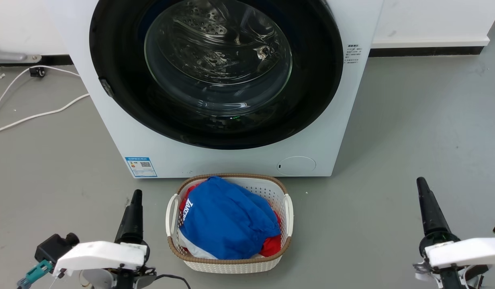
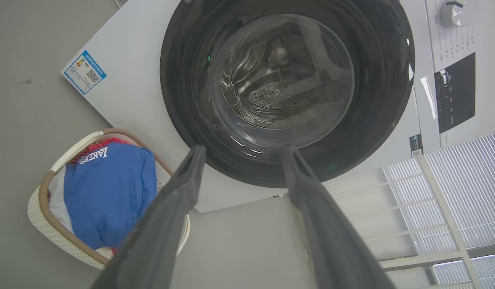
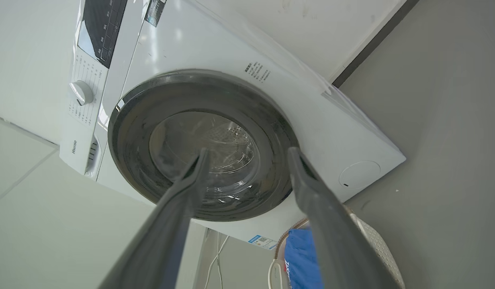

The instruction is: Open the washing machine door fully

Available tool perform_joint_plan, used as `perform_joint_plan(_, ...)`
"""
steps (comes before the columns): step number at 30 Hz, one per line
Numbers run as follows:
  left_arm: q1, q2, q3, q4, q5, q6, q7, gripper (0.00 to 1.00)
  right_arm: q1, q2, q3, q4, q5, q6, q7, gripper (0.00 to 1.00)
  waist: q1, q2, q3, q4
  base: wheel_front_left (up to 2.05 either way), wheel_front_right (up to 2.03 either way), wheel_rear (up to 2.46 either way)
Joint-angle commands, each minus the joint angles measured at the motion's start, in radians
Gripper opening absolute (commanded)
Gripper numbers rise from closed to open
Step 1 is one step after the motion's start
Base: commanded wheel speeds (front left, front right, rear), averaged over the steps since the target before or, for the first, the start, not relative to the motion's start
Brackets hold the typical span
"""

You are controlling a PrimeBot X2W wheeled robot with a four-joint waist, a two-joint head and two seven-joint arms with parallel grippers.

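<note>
While the washing machine door [image 1: 217, 68] sits shut on the washing machine [image 1: 111, 132], well ahead, the left gripper [image 2: 243, 151] and right gripper [image 3: 249, 150] hang with fingers apart; one should hook its rim gently.

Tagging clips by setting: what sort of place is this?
Probably a laundry or utility room, perhaps a test space: a white front-loading washing machine with its door shut, a laundry basket of clothes on the grey floor, and a loose white cable.
</note>
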Motion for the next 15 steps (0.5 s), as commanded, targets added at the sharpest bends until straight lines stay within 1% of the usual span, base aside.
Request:
perform_joint_plan(1,-0.007,0.002,-0.014,-0.025,0.070,0.011,-0.014,1.00,-0.002,-0.002,0.010,-0.033,-0.072,0.002,-0.014,1.00,0.0000,0.0000,0.000,0.000,0.00,0.00,0.00)
perform_joint_plan(8,0.000,0.006,-0.046,-0.031,0.214,0.046,-0.040,1.00,0.016,-0.002,0.034,-0.057,-0.230,0.002,-0.040,1.00,0.0000,0.0000,0.000,0.000,0.00,0.00,0.00)
perform_joint_plan(15,0.006,0.015,-0.073,-0.044,0.319,0.078,-0.065,1.00,0.030,-0.001,0.043,-0.083,-0.334,0.002,-0.064,1.00,0.0000,0.0000,0.000,0.002,0.00,0.00,0.00)
